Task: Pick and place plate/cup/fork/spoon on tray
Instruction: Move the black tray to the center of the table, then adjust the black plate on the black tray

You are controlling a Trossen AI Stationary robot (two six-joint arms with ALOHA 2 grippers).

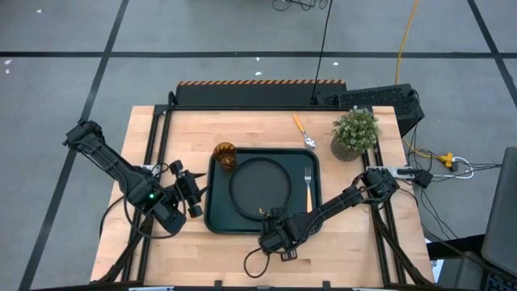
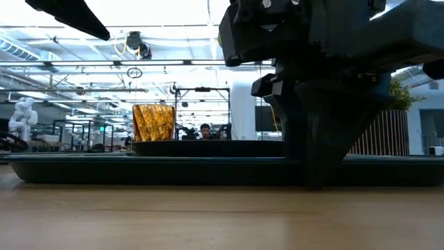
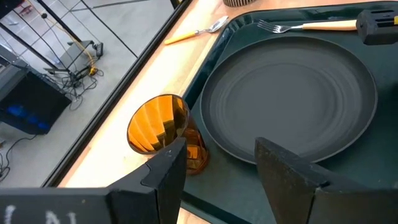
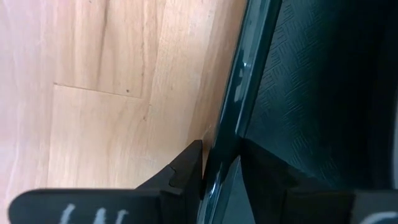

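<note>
High view, tray (image 1: 216, 217): big dark green, in the middle of the wooden bench (image 1: 242, 125).
High view, plate (image 1: 260, 183): round and dark, lying flat in the middle of the tray.
High view, cup (image 1: 224, 155): small and orange, standing in the tray's upper left corner, just beside the plate.
High view, fork (image 1: 308, 181): lying in the tray along its right side, right of the plate.
High view, spoon (image 1: 303, 132): on the bench above the tray, near the plant pot (image 1: 355, 135) at upper right.
High view, left claw (image 1: 196, 192): at the tray's left edge, left of the plate.
High view, right claw (image 1: 272, 220): at the tray's lower edge, below the plate.
Low view, cup (image 2: 153, 122): left of centre, standing up on the tray (image 2: 139, 170), which runs across the frame.
Low view, right arm: big and dark, filling the upper right, reaching down to the tray's near edge.
Left wrist view, left claw (image 3: 221, 165): fingers wide apart, holding nothing, at the bottom.
Left wrist view, things: cup (image 3: 163, 129) at lower left, plate (image 3: 292, 96) in the middle, fork (image 3: 308, 26) at top, spoon (image 3: 196, 31) on the bench at top left.
Right wrist view, right claw (image 4: 219, 167): part open around the tray's rim (image 4: 239, 81), one finger outside over the bench, one inside.
</note>
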